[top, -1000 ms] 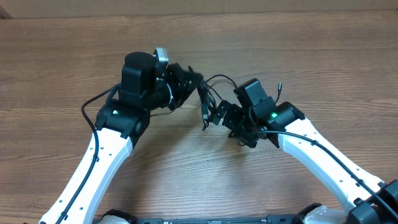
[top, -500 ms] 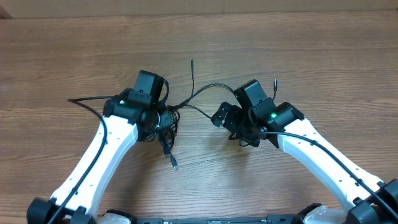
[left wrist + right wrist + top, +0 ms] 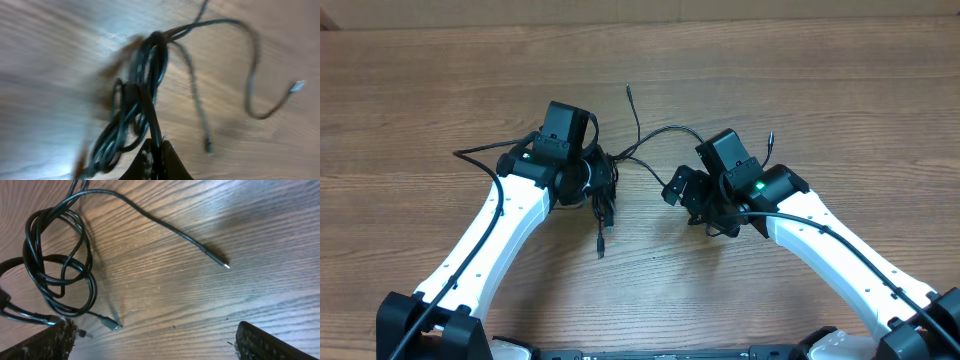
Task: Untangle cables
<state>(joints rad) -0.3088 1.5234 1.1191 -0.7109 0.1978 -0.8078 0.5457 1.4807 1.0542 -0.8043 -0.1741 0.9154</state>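
Filling nearly the whole overhead frame, a brown wood-grain table (image 3: 840, 90) carries everything, with only a paler tan strip (image 3: 720, 8) along the top edge. Two white arms rise from the bottom corners: the left arm (image 3: 490, 240) angles toward centre-left, the right arm (image 3: 840, 250) toward centre-right. The left gripper (image 3: 602, 188) sits just left of centre, clamped tight on the cables (image 3: 604, 205). In the blurred left wrist view its fingertips (image 3: 150, 160) meet at the bottom edge, and the bunched cords rise out of them toward the upper middle. The right gripper (image 3: 680, 190), just right of centre, is spread wide and grasps nothing. In its wrist view the fingers (image 3: 40, 340) show at the lower corners with bare wood between them. Coiled loops lie at the left of that frame, close above the lower-left finger; contact cannot be told. One strand (image 3: 660, 132) arcs across the upper centre between the grippers. A plug end (image 3: 601, 248) lies below the left gripper, and a silver tip (image 3: 226, 266) rests right of centre.
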